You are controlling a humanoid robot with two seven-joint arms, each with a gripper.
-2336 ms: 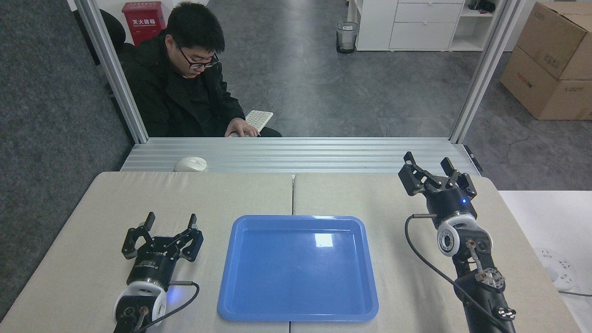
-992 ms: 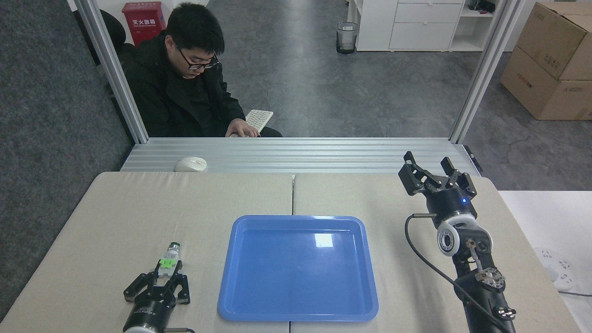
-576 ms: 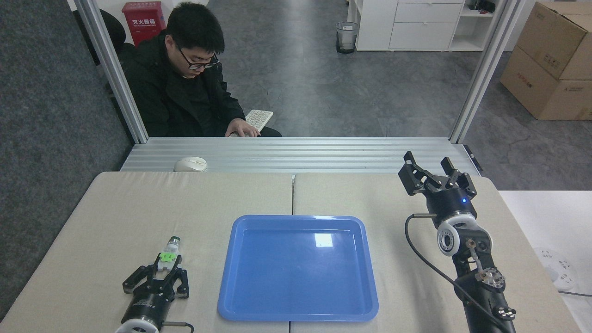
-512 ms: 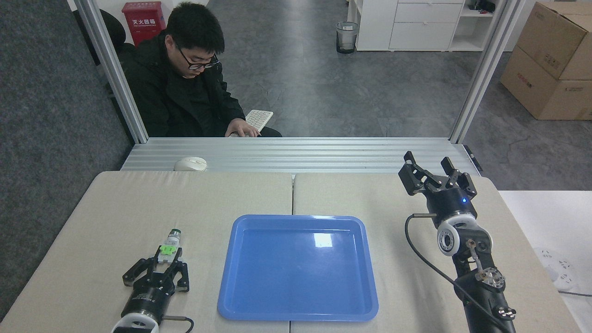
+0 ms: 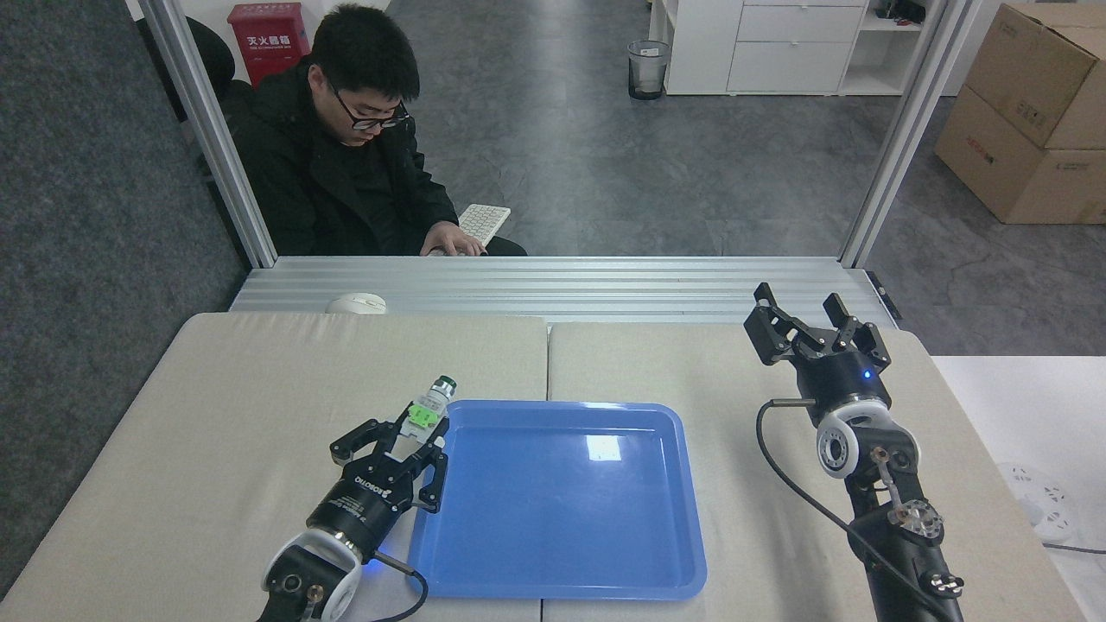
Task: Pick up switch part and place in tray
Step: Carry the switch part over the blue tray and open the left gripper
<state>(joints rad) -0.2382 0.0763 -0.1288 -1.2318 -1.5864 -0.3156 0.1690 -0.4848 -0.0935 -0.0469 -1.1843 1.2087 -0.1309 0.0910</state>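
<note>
The switch part (image 5: pixel 429 403), white with a green middle and a dark cap, sticks out up and to the right from my left gripper (image 5: pixel 416 434), which is shut on its white body. It hangs over the left rim of the glossy blue tray (image 5: pixel 605 587), near the far-left corner. The tray lies in the middle of the table with nothing inside it. My right gripper (image 5: pixel 810 321) stands open and holds nothing, well right of the tray, fingers pointing away from me.
A person in black sits beyond the table's far edge, one hand on a white keyboard (image 5: pixel 484 222). A white mouse (image 5: pixel 356 303) rests on the metal rail. Cardboard boxes (image 5: pixel 1028 112) stand far right.
My left gripper, holding the switch part, has swung right from the table's left side to the tray's left rim. The right arm has stayed put.
</note>
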